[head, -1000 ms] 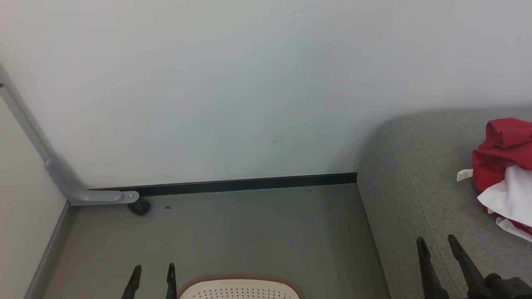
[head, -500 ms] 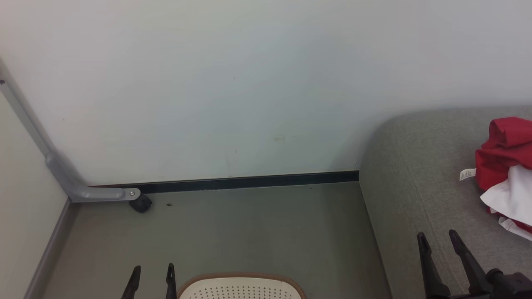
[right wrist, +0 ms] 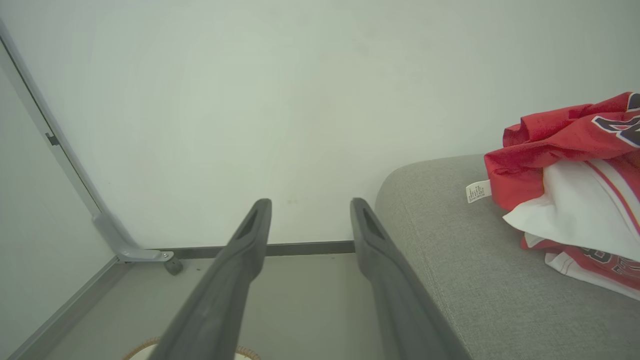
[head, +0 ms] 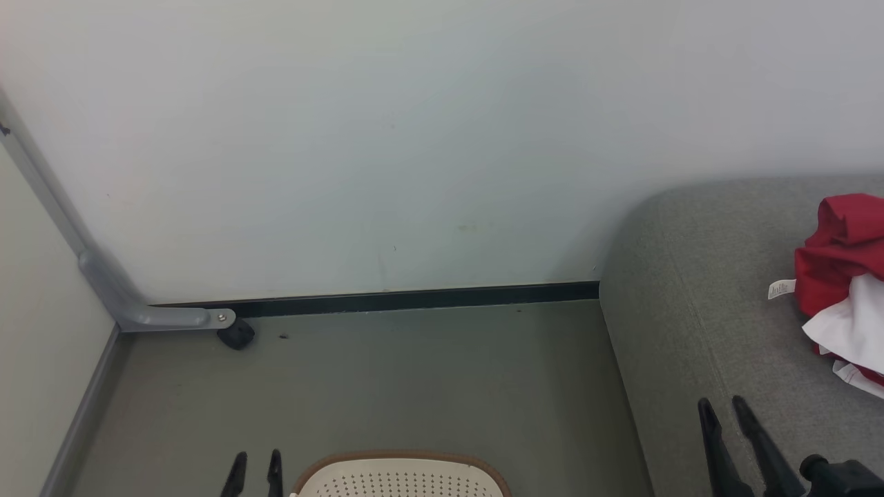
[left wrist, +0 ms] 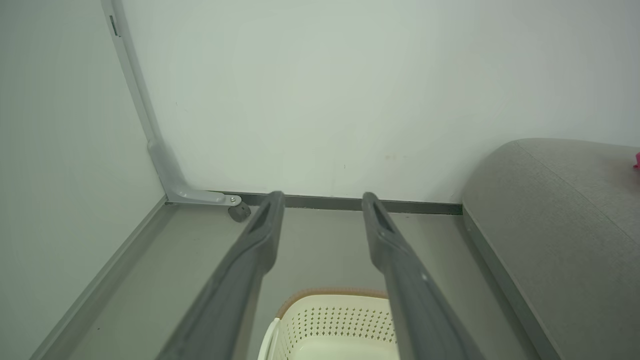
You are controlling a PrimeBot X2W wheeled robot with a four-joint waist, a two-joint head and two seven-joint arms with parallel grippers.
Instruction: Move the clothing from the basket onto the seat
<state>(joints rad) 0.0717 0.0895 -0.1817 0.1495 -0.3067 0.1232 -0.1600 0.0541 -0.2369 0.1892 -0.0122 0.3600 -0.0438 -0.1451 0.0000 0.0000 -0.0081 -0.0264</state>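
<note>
Hanging released and empty, left gripper (head: 257, 458) and right gripper (head: 722, 403) should check the oval cream perforated basket (head: 400, 480) for more soft red clothing (head: 837, 266).

Pale wall (head: 414, 138) above dark skirting (head: 414, 301), grey-green floor (head: 414, 379), grey corner bracket (head: 173, 319) (small black stopper (head: 237, 335) at its end).

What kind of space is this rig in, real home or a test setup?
Probably a staged home corner in a lab, not a lived-in room: a grey sofa with red-and-white clothing on it, a laundry basket on the floor, and bare white wall panels propped by a grey metal brace.
</note>
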